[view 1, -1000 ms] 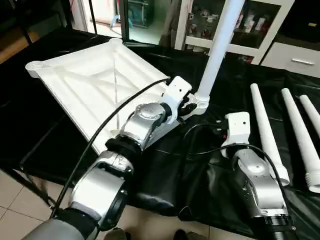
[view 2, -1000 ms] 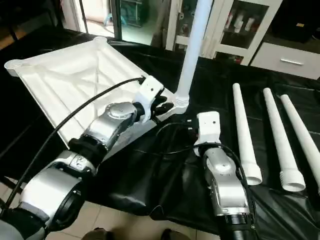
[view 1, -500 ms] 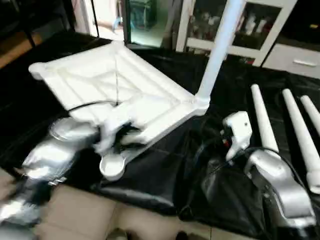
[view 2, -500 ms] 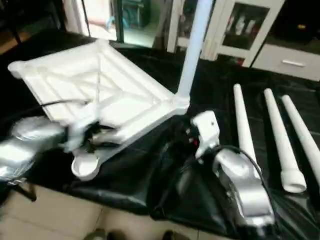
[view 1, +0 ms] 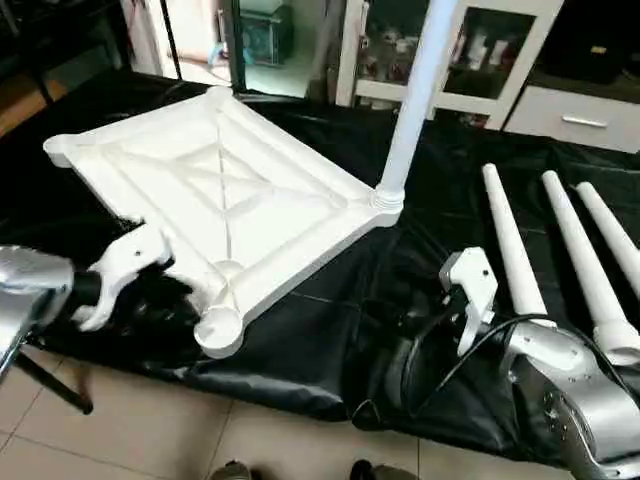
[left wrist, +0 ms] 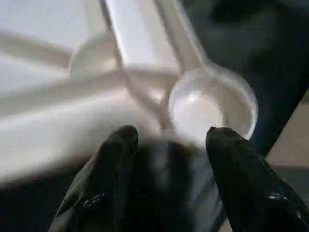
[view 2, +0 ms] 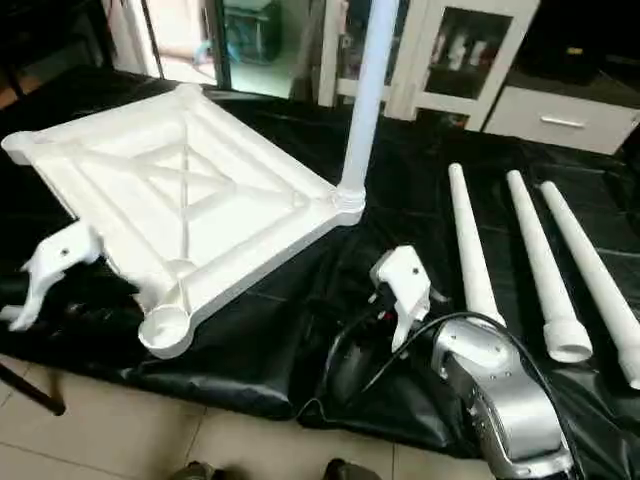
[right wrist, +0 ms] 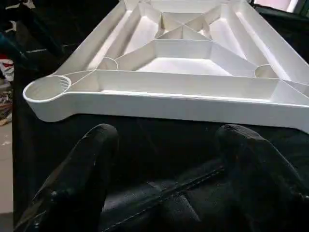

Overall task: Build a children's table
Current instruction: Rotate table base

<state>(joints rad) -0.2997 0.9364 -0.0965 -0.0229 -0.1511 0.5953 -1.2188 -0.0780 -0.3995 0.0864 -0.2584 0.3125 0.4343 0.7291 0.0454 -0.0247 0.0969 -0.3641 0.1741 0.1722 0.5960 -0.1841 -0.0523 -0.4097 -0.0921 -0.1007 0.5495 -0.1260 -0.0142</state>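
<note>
The children's table top (view 1: 250, 200) lies upside down on the black sheet, X ribs facing up. One white leg (view 1: 412, 95) stands upright in its right corner socket (view 1: 388, 200). The near corner socket (view 1: 219, 330) is empty. My left gripper (left wrist: 166, 140) is open just short of that empty socket (left wrist: 210, 108), holding nothing; its white housing (view 1: 125, 265) sits left of the corner. My right gripper (right wrist: 166, 140) is open and empty, facing the top's near-right edge (right wrist: 183, 104) from a short way off; its housing (view 1: 470, 290) is near the table's front.
Three loose white legs (view 1: 515, 245) (view 1: 585, 260) (view 1: 610, 225) lie side by side on the black sheet (view 1: 330, 340) at the right. White cabinets with glass doors (view 1: 470, 50) stand behind. The sheet's front edge hangs over the tiled floor (view 1: 150, 440).
My left arm has pulled back from the standing leg's socket to the near-left, beside the empty near corner socket, its fingers now wider apart. The head view has shifted. The right arm has also moved.
</note>
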